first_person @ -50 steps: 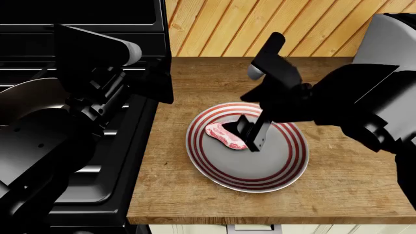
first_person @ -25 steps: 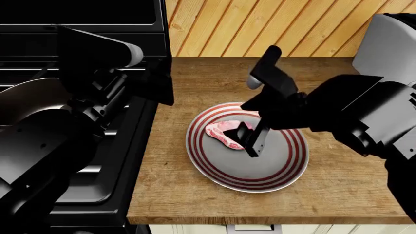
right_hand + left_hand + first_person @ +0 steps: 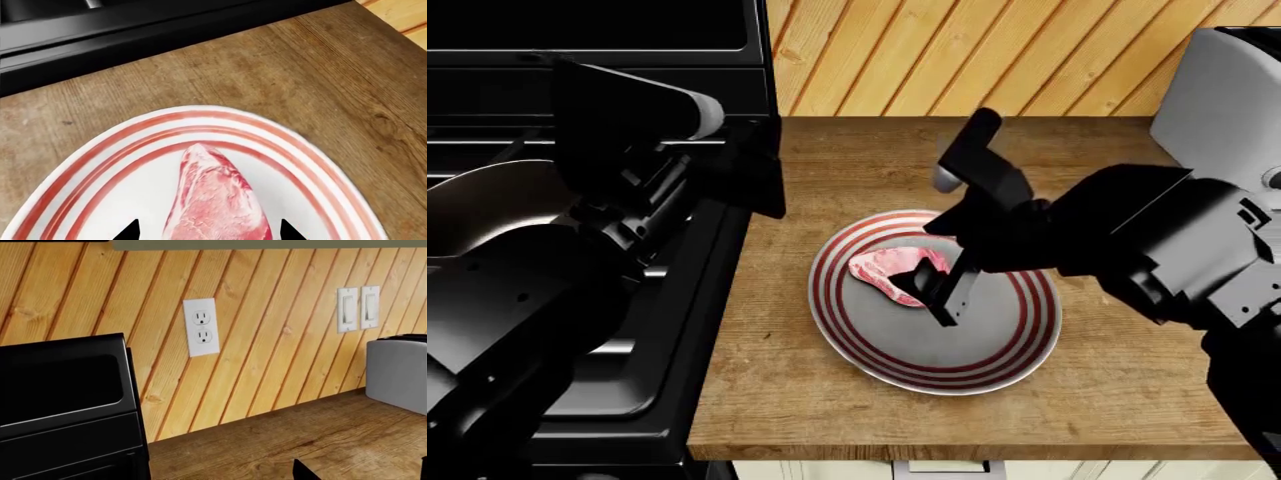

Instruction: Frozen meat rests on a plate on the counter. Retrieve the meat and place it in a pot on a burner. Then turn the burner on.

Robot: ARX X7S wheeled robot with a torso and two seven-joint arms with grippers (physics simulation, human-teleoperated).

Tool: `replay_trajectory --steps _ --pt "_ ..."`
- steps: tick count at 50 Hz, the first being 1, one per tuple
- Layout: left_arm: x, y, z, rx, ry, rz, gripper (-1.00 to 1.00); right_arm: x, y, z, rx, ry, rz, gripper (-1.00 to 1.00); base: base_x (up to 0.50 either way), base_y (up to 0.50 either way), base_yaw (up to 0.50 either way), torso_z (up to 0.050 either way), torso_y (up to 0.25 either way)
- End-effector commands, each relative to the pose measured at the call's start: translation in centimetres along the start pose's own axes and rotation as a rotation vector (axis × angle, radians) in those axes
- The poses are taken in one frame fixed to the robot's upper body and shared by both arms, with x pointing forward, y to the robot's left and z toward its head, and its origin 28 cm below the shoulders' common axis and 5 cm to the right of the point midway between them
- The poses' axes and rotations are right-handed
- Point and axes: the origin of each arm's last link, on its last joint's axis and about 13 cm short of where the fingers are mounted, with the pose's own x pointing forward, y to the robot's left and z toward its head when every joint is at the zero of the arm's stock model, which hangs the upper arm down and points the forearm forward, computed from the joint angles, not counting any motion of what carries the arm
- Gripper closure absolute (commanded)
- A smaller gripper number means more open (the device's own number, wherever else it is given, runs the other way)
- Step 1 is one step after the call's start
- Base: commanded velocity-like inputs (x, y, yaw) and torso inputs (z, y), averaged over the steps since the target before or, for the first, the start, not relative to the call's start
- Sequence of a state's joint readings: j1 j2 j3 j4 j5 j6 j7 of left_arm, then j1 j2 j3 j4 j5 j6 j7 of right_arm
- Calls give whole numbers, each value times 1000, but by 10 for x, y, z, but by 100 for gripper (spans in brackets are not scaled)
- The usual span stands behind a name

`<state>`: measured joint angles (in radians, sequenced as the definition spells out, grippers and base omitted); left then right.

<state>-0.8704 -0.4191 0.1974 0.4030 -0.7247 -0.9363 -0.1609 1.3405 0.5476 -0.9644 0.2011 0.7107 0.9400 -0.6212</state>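
The meat (image 3: 888,272) lies flat on the plate (image 3: 988,350), left of the plate's centre, and the plate sits on the counter (image 3: 1121,390) just right of the stove (image 3: 667,330).

The right gripper (image 3: 938,283) is lowered over the meat with its jaws apart. In the right wrist view the two fingertips (image 3: 128,232) show at either side of the meat's near end, with the meat (image 3: 215,200) between them and no contact visible. The meat's long axis runs straight away from that camera, so the jaws straddle its narrow width (the favourable direction for a pinch).

The right arm is clearly the nearer one. The left gripper (image 3: 747,165) hangs over the stove's edge, well apart from the plate; its wrist view shows mostly wall, outlet (image 3: 201,327) and counter, so whether its jaws are apart cannot be told.

The next move probably calls for a short further descent before closing. The pot cannot be identified with certainty in these views.
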Motion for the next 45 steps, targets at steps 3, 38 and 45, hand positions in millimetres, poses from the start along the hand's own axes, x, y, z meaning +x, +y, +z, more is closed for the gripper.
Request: replay_trajectory --steps 3,38,45 --pt "0 0 -2 -4 5 0 -100 6 -3 -5 12 19 -1 -100 0 0 0 0 0" --pt "0 0 -4 -13 13 5 -100 12 -4 -11 23 38 7 -100 0 0 0 0 0" --pt "2 1 -5 -15 14 5 -100 13 -4 -12 25 42 9 -100 0 0 0 0 0"
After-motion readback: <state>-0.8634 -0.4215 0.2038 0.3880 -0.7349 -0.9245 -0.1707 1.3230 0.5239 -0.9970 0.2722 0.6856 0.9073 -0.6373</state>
